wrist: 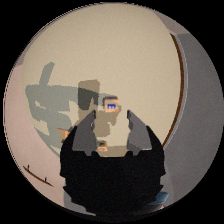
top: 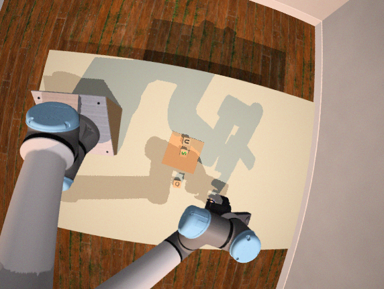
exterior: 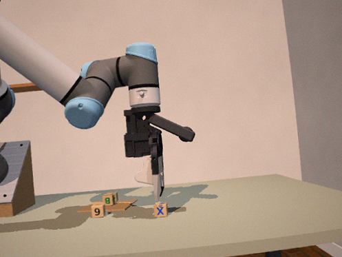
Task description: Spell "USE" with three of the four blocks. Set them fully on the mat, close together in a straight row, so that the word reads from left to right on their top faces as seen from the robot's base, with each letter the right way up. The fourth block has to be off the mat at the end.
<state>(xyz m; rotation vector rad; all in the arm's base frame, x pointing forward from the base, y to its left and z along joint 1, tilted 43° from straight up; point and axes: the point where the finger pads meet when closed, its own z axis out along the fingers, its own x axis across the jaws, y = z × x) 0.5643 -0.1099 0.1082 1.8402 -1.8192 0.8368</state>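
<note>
Block with the blue E point(top: 211, 201) point(exterior: 161, 210) point(wrist: 111, 105) stands directly below the pincer point(top: 213, 195) point(exterior: 159, 198) point(wrist: 111, 110); we see a small air gap above it. The jaws stand apart, leaving a lane between them. We find open counter point(top: 268, 151) point(exterior: 226, 224) point(wrist: 145, 50) around this block, with a wide stretch towards the Q block point(top: 177, 184) point(exterior: 98, 210) point(wrist: 102, 146), an obstacle just beside the mat point(top: 172, 154) point(exterior: 124, 206). On the mat, the U block point(top: 186, 141) and S block point(top: 184, 152) point(exterior: 108, 199) stand near each other, leaving little finger room between; we note wider room on the S block's outer side, towards the Q block.
</note>
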